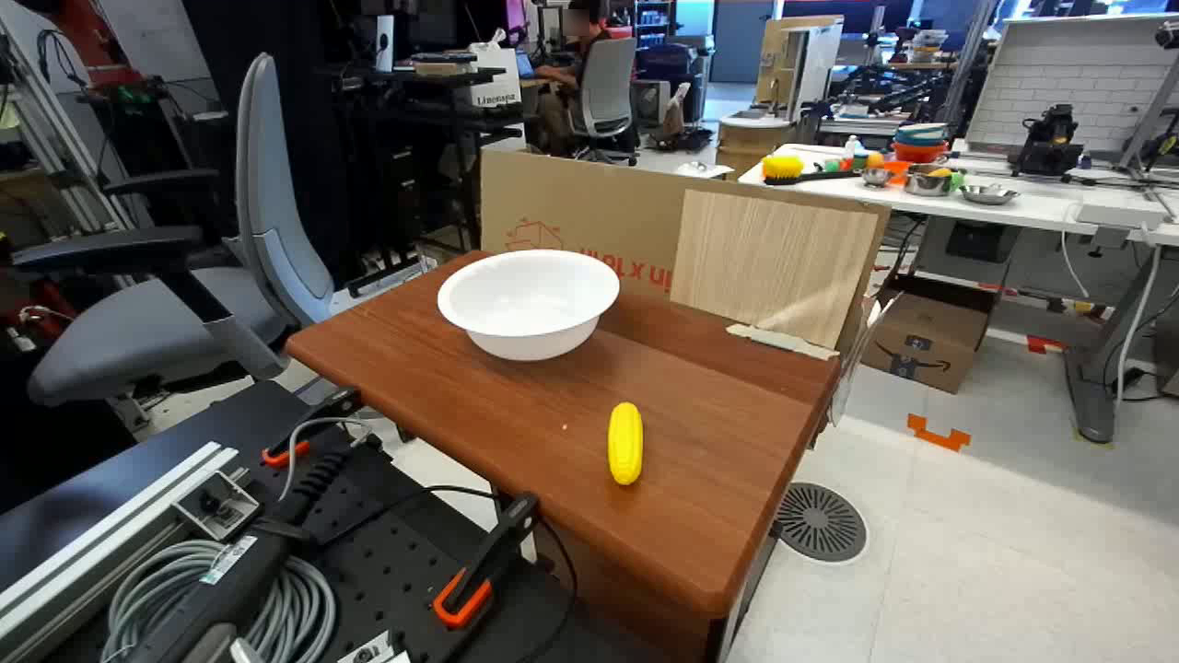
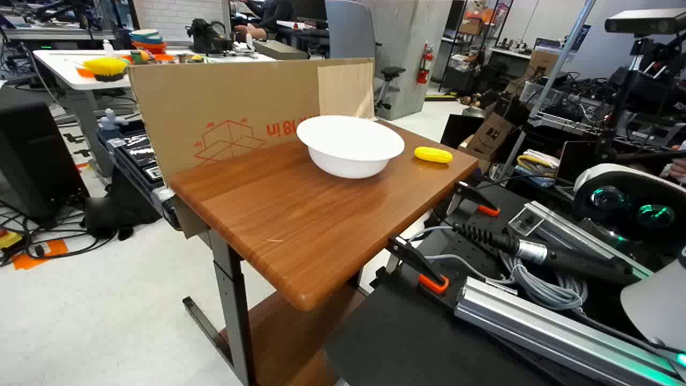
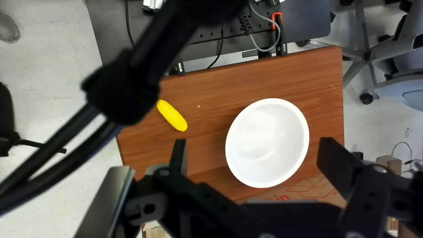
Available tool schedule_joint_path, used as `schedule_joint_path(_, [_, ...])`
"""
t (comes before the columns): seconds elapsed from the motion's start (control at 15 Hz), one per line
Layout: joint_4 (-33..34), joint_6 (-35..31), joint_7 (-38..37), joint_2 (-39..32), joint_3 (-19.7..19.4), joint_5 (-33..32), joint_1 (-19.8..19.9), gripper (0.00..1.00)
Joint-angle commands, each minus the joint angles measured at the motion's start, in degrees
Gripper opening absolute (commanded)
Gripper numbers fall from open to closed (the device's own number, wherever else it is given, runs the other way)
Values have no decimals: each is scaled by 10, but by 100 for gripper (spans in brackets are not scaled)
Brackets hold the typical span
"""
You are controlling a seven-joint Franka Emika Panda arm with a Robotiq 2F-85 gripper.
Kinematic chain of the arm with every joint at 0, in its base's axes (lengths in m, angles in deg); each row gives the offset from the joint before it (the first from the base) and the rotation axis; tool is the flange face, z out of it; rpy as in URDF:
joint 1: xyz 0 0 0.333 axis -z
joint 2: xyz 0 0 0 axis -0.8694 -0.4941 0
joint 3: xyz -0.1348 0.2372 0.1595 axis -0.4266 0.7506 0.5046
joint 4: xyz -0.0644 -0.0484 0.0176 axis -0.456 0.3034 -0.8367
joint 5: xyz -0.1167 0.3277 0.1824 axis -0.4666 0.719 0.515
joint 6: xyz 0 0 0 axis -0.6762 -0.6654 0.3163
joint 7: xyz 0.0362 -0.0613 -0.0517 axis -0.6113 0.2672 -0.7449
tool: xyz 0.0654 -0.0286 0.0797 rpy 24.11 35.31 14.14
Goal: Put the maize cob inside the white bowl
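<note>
The maize cob (image 1: 625, 444) is bright yellow and lies on the brown wooden table beside the white bowl (image 1: 534, 346), apart from it. In an exterior view, the cob (image 2: 433, 155) lies to the right of the bowl (image 2: 351, 165). In the wrist view, the cob (image 3: 172, 115) is at upper left, its outer end next to a black cable in front of it. The bowl (image 3: 264, 145) stands upright with nothing inside. My gripper (image 3: 252, 142) is open and empty, well above the table, its fingers either side of the bowl in the picture. It is out of both exterior views.
The wooden table (image 1: 442, 405) has a cardboard sheet (image 1: 589, 198) upright along its far edge, with a wood-patterned panel (image 1: 774, 262). Black clamps with orange ends (image 1: 488, 557) grip the near edge beside a black pegboard bench (image 1: 387, 571). A grey chair (image 1: 276, 203) stands close by.
</note>
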Motion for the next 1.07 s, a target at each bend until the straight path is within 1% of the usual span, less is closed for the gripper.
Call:
schedule_joint_path(0.0, [2,2,5,-3,19,5,22,100])
schedule_joint_path(0.53, [2,2,5,-3,19,5,22,100])
schedule_joint_path(0.67, [3,-14,-2,-9,22,6,21,100])
schedule_joint_path(0.73, [2,-26,8,-13,26,7,18,100])
schedule_joint_path(0.87, [-12,-81,37,-17,33,13,11,100])
schedule_joint_path(1.0, [-40,-176,68,-22,42,13,7,100])
